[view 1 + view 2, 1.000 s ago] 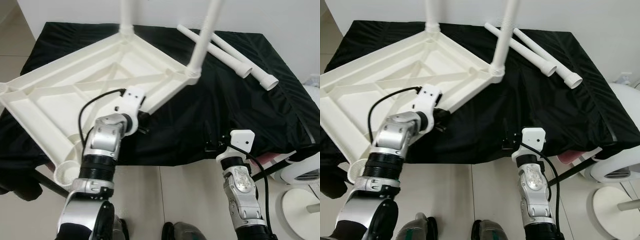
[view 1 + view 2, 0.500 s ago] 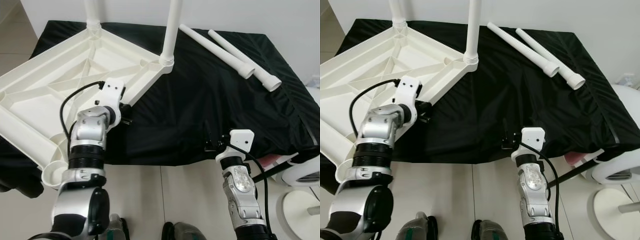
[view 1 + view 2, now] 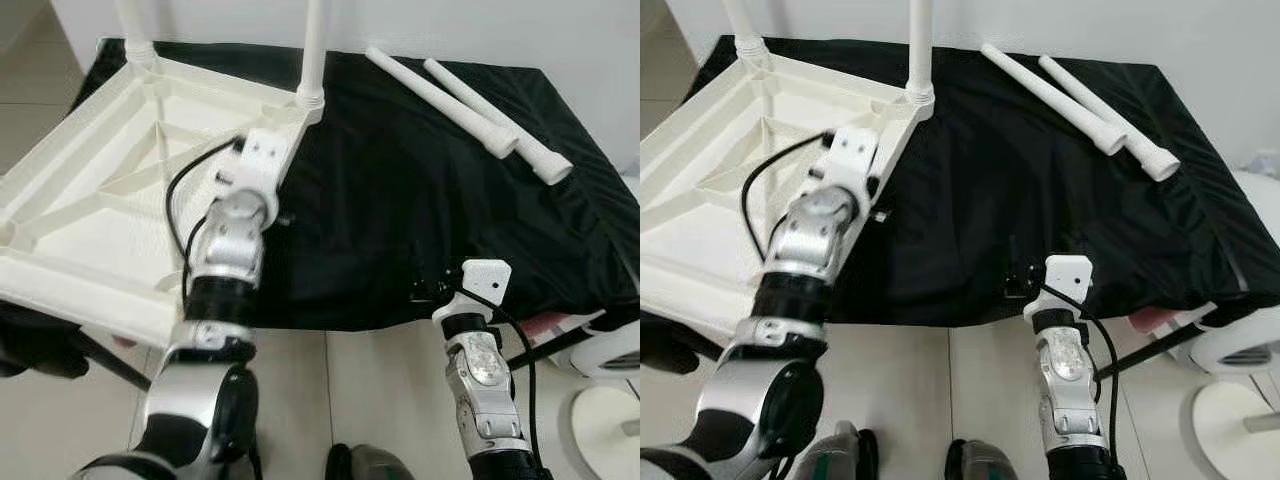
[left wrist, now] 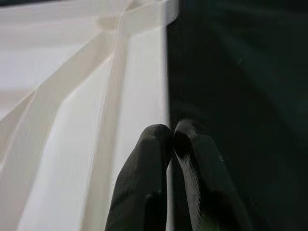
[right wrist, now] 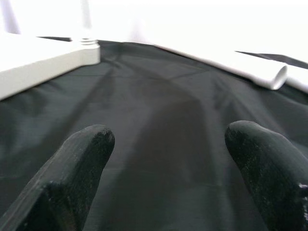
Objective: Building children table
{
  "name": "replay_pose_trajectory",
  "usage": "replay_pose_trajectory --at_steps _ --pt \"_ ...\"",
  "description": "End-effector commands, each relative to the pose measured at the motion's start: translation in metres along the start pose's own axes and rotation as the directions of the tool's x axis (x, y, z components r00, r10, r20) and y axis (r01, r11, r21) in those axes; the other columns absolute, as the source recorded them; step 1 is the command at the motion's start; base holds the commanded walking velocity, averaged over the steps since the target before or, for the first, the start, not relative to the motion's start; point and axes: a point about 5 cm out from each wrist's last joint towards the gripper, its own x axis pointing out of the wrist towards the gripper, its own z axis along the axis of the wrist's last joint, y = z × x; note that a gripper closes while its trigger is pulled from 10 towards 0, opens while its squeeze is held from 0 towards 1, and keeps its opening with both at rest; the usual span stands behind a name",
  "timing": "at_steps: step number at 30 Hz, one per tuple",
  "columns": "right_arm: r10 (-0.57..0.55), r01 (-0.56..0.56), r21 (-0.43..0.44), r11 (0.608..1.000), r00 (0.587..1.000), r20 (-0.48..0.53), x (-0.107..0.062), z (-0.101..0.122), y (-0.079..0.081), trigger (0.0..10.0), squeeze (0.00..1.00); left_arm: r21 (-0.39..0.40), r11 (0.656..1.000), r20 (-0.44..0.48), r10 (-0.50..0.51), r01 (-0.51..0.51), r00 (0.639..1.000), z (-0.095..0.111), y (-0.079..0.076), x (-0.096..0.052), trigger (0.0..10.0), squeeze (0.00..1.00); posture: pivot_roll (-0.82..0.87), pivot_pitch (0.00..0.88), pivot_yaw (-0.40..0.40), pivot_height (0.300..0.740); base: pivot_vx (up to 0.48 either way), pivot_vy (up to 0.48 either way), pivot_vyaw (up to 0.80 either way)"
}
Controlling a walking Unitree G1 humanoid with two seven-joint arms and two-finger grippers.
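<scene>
White plastic table (image 3: 90, 200), upturned, looks light and stiff; left hand (image 4: 169, 137) pinches its thin rim; right hand (image 5: 168, 144) hovers spread.

— What did the room look like?
— A plain white wall (image 3: 560, 30) stood behind a surface draped in wrinkled black cloth (image 3: 420, 190). The floor was pale beige tile (image 3: 380, 390) with thin grout lines.
— Anything else nearby?
— A round white plastic appliance on a disc base (image 3: 610, 390) sat on the floor at the right, under even, soft light.
</scene>
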Motion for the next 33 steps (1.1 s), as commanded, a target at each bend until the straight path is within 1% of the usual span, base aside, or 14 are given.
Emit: replay_pose_trajectory --at_steps 1,9,10,11,12,13,17,23,24,25,28,29,30,33 --pt "-0.007 0.007 -0.017 1.0 1.0 -0.011 -0.003 -0.001 -0.003 10.0 0.0 0.004 0.909 -0.03 0.417 -0.417 0.908 -0.007 0.011 -0.002 10.0 0.0 0.02 0.069 -0.03 0.74 0.0 0.0 0.0" --pt "-0.019 0.019 -0.016 1.0 1.0 -0.014 -0.006 -0.002 -0.003 10.0 0.0 -0.003 0.939 0.046 0.345 -0.345 0.938 0.01 -0.006 0.003 10.0 0.0 0.01 0.075 -0.017 0.74 0.0 0.0 0.0" --pt "-0.02 0.02 -0.015 1.0 1.0 -0.014 -0.007 -0.002 -0.003 10.0 0.0 -0.021 0.948 0.095 0.317 -0.316 0.944 0.013 -0.008 0.002 10.0 0.15 0.01 0.075 -0.017 0.74 0.0 0.0 0.0" --pt "-0.02 0.02 -0.015 1.0 1.0 -0.014 -0.007 -0.002 -0.003 10.0 0.0 -0.021 0.948 0.095 0.317 -0.316 0.944 0.013 -0.008 0.002 10.0 0.15 0.01 0.075 -0.017 0.74 0.0 0.0 0.0" --pt "-0.021 0.021 -0.015 1.0 1.0 -0.015 -0.007 -0.002 -0.003 10.0 0.0 -0.051 0.958 0.116 0.288 -0.284 0.951 0.015 -0.008 0.001 10.0 1.0 0.01 0.076 -0.017 0.74 0.0 0.0 0.0" --pt "-0.021 0.021 -0.015 1.0 1.0 -0.015 -0.008 -0.002 -0.003 10.0 0.0 -0.094 0.965 0.131 0.257 -0.246 0.957 0.015 -0.007 0.0 10.0 1.0 0.01 0.075 -0.017 0.74 0.0 0.0 0.0" --pt "-0.021 0.021 -0.015 1.0 1.0 -0.015 -0.007 -0.002 -0.003 10.0 0.0 -0.107 0.97 0.172 0.234 -0.218 0.957 0.017 -0.004 -0.002 10.0 1.0 0.02 0.073 -0.021 0.74 0.0 0.0 0.0" --pt "-0.009 0.009 -0.012 1.0 1.0 -0.01 -0.003 -0.001 -0.001 10.0 0.0 -0.047 0.973 0.24 0.232 -0.227 0.943 0.016 0.012 -0.011 10.0 1.0 0.03 0.071 -0.035 0.74 0.0 0.0 0.0" --pt "-0.005 0.004 -0.013 1.0 1.0 -0.009 -0.002 -0.001 -0.001 10.0 0.0 -0.023 0.971 0.252 0.238 -0.24 0.938 0.015 0.018 -0.015 10.0 0.78 0.03 0.07 -0.038 0.74 0.0 0.0 0.0" --pt "-0.001 0.001 -0.013 1.0 1.0 -0.008 -0.002 -0.001 -0.001 10.0 0.0 0.014 0.965 0.267 0.248 -0.261 0.931 0.012 0.026 -0.019 10.0 0.0 0.03 0.071 -0.042 0.74 0.0 0.0 0.0" --pt "0.002 -0.002 -0.013 1.0 1.0 -0.006 -0.002 0.0 -0.001 10.0 0.0 0.042 0.961 0.268 0.252 -0.273 0.93 0.008 0.033 -0.022 10.0 0.0 0.03 0.072 -0.044 0.74 0.0 0.0 0.0" --pt "0.004 -0.004 -0.014 1.0 1.0 -0.005 -0.001 0.001 -0.001 10.0 0.0 0.064 0.961 0.269 0.242 -0.268 0.932 0.004 0.043 -0.028 10.0 0.0 0.04 0.073 -0.046 0.74 0.0 0.0 0.0" --pt "0.004 -0.004 -0.014 1.0 1.0 -0.005 -0.001 0.001 -0.001 10.0 0.0 0.064 0.961 0.269 0.242 -0.268 0.932 0.004 0.043 -0.028 10.0 0.0 0.04 0.073 -0.046 0.74 0.0 0.0 0.0" --pt "0.006 -0.006 -0.014 1.0 1.0 -0.003 -0.001 0.002 -0.002 10.0 0.0 0.106 0.958 0.269 0.231 -0.267 0.935 -0.001 0.058 -0.036 10.0 0.0 0.04 0.077 -0.051 0.74 0.0 0.0 0.0"
